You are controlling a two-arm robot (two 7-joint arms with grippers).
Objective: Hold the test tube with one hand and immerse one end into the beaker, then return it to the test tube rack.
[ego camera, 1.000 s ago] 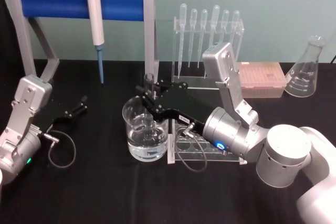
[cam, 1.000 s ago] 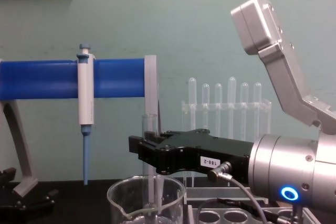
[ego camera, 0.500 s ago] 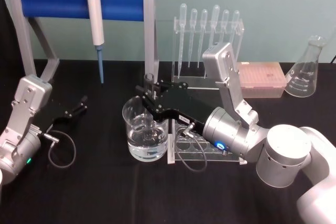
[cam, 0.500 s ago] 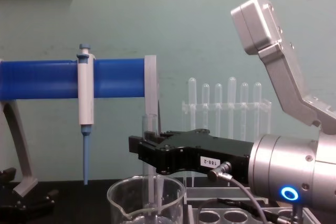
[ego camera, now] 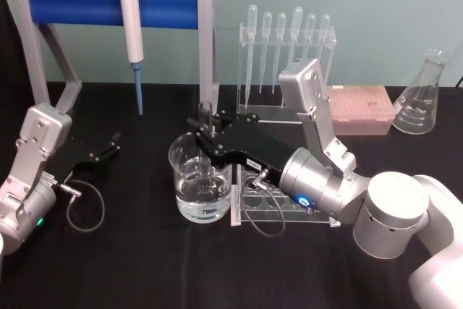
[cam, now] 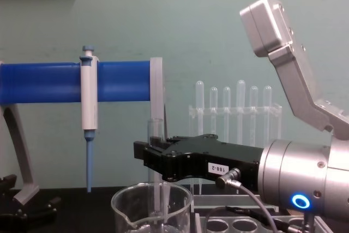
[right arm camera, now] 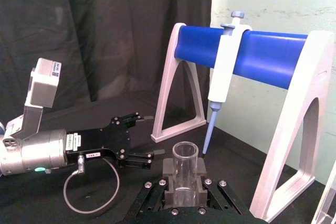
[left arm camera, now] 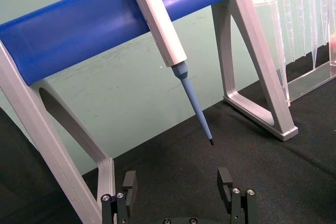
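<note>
Nothing had shifted since the earlier frames: the black right gripper (ego camera: 206,131) stayed closed, its fingers clamped on the clear glass test tube (cam: 156,130). The tube stood upright with its lower end inside the wide clear glass beaker (ego camera: 202,182) on the black worktop (ego camera: 145,258). The clear plastic test tube rack (ego camera: 282,209) sat just beside the beaker. The black left gripper (ego camera: 108,146) rested at the left, fingers apart. Farther back, a white-and-blue pipettor (ego camera: 132,30) hung on its stand.
</note>
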